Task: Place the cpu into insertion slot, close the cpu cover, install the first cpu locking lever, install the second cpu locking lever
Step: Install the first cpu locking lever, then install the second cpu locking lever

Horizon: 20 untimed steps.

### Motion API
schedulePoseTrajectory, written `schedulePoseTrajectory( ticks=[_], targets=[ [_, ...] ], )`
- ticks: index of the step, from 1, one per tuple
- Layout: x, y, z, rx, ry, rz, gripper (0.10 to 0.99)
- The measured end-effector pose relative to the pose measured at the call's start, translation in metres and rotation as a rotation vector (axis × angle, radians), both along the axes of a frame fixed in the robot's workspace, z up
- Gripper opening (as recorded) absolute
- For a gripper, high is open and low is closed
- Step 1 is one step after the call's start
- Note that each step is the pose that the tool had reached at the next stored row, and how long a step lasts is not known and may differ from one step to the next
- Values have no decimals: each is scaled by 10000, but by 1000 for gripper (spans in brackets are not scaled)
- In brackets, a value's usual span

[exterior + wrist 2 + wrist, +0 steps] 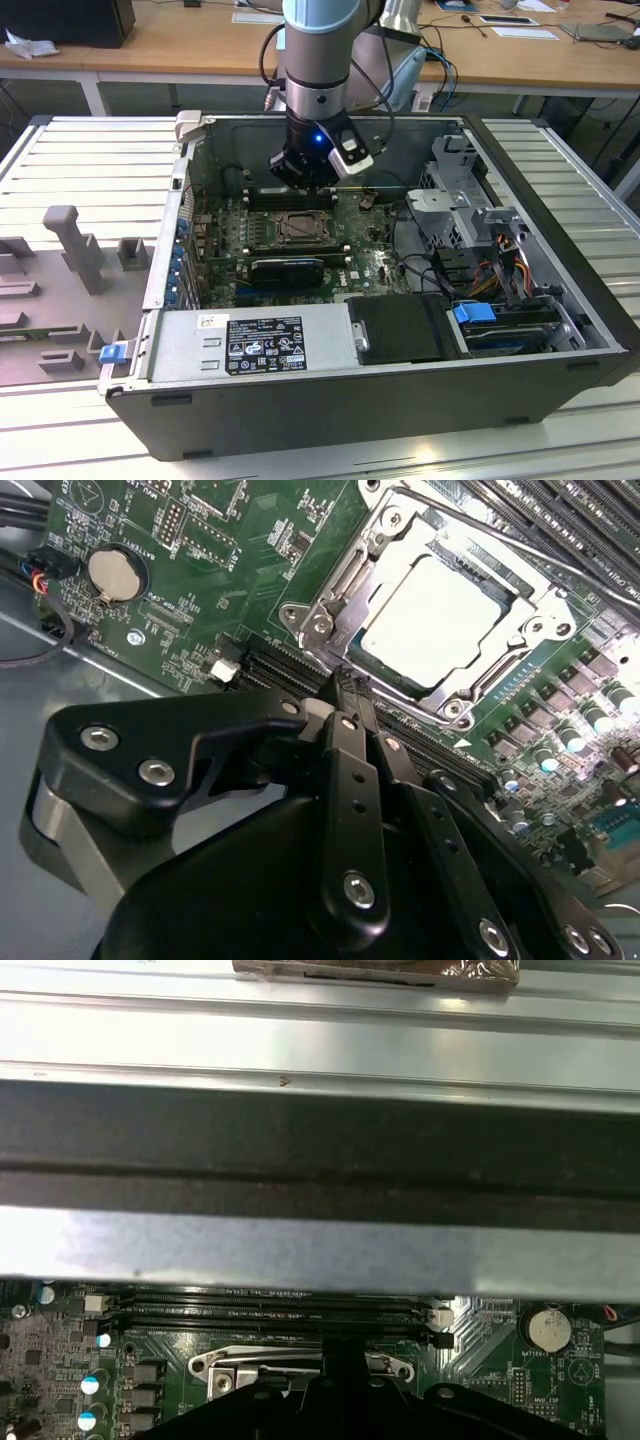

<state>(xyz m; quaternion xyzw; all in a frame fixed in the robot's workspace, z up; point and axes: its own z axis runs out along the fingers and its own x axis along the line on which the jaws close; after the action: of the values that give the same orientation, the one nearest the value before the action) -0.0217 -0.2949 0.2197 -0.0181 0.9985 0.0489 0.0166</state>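
Observation:
The cpu (440, 620) lies flat in the insertion slot (300, 228) of the green motherboard, its pale silvery top showing through the window of the cpu cover (330, 605). The cover lies down flat around the chip. My gripper (345, 685) is shut with nothing between its black fingers. Its tips stand at the socket's edge, right by a corner of the cover frame. In the exterior view the gripper (305, 175) hangs over the far side of the socket, inside the open computer case. In the first wrist view the gripper (340, 1360) hides the middle of the socket's metal frame (235, 1365).
Long black memory slots (270, 1310) run beside the socket, with the case wall (300, 1160) just beyond them. A coin battery (112, 570) sits on the board. A black graphics card (288, 268), the power supply (250, 345) and a drive cage (470, 200) crowd the case.

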Motion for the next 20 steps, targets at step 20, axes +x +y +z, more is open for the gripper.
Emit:
schedulePoseTrajectory(
  ticks=[20],
  targets=[
    [0, -127, 307, 1, 0, -1, 106]
  ],
)
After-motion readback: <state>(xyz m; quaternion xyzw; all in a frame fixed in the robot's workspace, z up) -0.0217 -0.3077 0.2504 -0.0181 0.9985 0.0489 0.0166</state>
